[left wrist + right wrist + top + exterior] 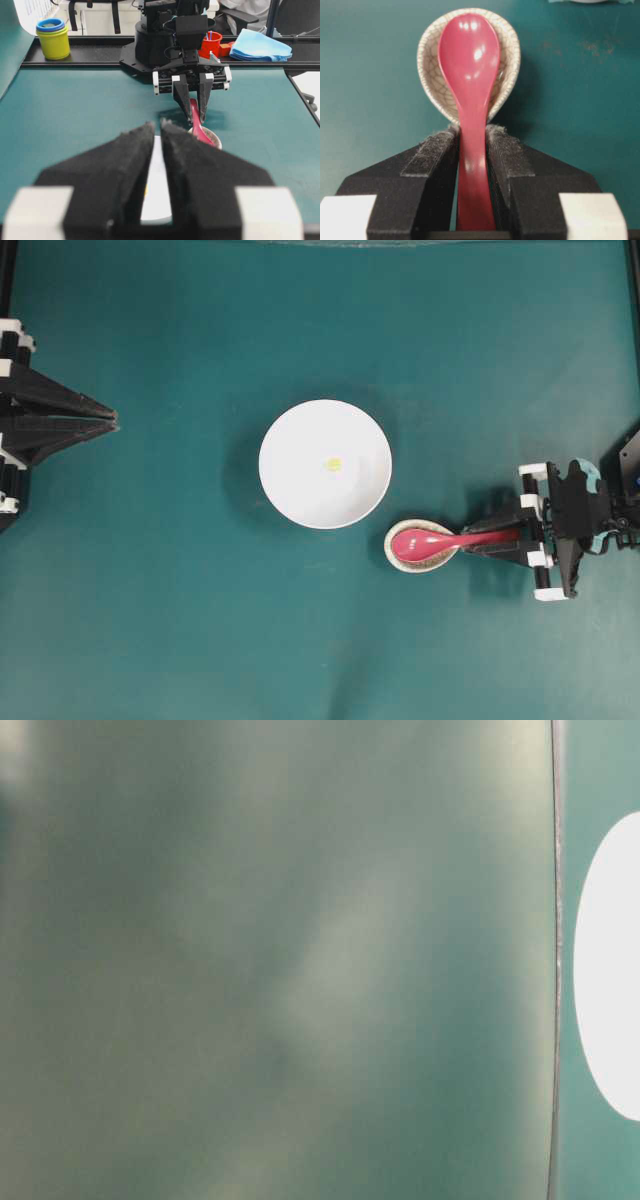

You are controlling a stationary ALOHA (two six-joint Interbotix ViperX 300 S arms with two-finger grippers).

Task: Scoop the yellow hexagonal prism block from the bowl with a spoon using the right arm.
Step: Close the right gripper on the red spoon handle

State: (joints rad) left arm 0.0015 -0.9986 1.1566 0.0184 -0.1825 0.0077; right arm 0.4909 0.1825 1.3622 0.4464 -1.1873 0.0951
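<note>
Pink-red spoon (430,542) lies level, scoop toward bowl (290,485).

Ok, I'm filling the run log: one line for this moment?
phase: grasping spoon | right gripper: jaws against handle | spoon scoop: in spoon rest | yellow block: in bowl | left gripper: slightly open, idle

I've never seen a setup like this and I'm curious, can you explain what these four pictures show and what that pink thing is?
Two robot arms face each other across a green table. One picture looks straight down; one sits at table level and is mostly blur; two come from cameras on the arms' wrists. In the middle stands a white bowl holding a tiny yellow block. Beside it a pink spoon lies in a small speckled spoon rest. The right gripper has its fingers against the spoon's handle. The left gripper waits slightly open, holding nothing.
</note>
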